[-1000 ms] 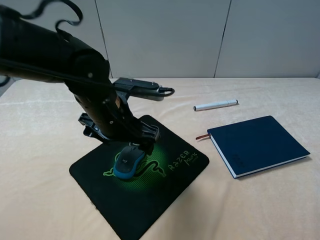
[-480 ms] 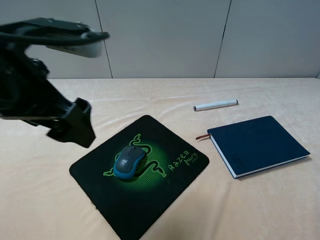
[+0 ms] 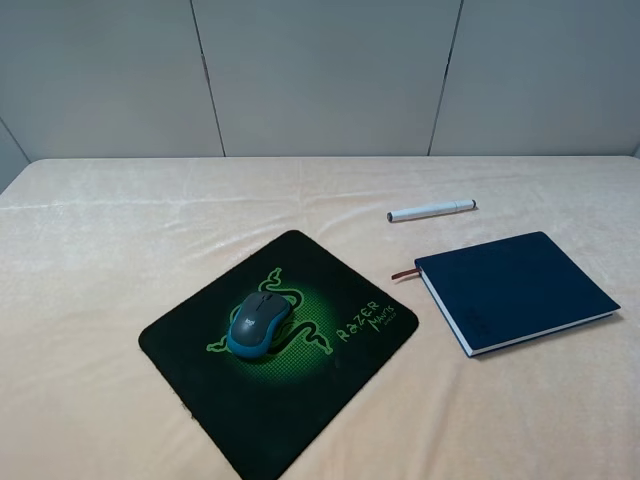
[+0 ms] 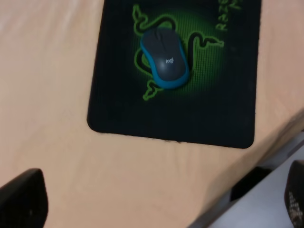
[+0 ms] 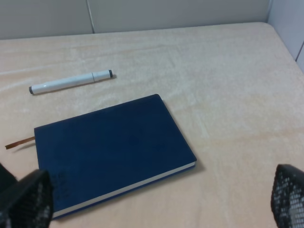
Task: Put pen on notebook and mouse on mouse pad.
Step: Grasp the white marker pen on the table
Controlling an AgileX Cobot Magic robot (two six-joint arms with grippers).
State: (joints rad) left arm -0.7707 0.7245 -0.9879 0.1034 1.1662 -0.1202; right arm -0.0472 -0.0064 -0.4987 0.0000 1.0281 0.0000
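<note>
1. Mouse (image 3: 258, 322) sits near the middle of the Razer mouse pad (image 3: 300, 400), well ahead of the left fingers (image 4: 21, 202), which are spread wide and grip nothing.
2. Right fingers (image 5: 26, 199), likewise spread wide and empty, hang high over the table, well back from the closed navy notebook (image 3: 515, 290).
3. White capped pen (image 3: 431, 210) lies on the bench (image 3: 100, 250) beyond the notebook from those fingers, apart from it.
</note>
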